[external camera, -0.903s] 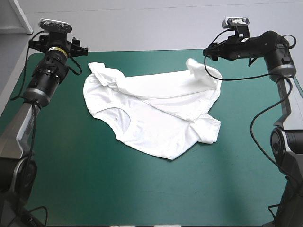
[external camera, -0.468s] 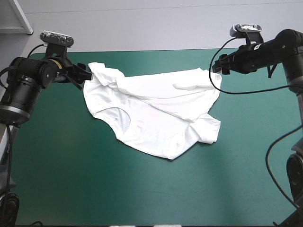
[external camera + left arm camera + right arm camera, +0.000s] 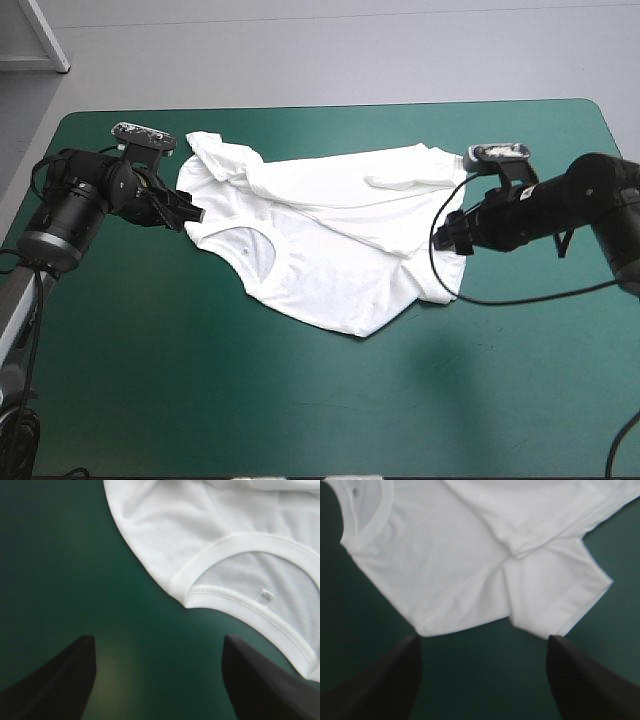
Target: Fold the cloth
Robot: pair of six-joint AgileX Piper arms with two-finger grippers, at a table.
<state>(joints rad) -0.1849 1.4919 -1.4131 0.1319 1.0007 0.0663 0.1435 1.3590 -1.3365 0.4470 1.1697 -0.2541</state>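
A white, short-sleeved fabric T-shirt (image 3: 340,225) lies spread but rumpled on the teal-green table cover (image 3: 300,400). Bare cover shows on every side of the T-shirt, the widest stretch on its near side. The T-shirt's round ribbed collar (image 3: 248,246) sits at its left near part, and the left wrist view shows a small white label (image 3: 265,596) sewn inside that collar. At the T-shirt's far left corner a bunched sleeve (image 3: 222,155) is crumpled into folds. A loose layer of cloth lies doubled across the far part of the T-shirt, ending in a raised ridge near its far right corner. At the T-shirt's right near corner a flat short sleeve (image 3: 441,275) spreads out with its hem showing. The left gripper (image 3: 190,214), with two broad black fin-shaped fingers, hangs just beside the T-shirt's left edge, near the collar. Its jaws stand spread wide, with only teal-green cover between them and the collar's rim just ahead. The right gripper (image 3: 452,238), of the same black fin shape, is at the T-shirt's right edge, beside the flat short sleeve. Its jaws are also spread apart over bare cover, and that sleeve's hem and the T-shirt's shoulder edge lie just ahead of the gap. Neither gripper holds any cloth.
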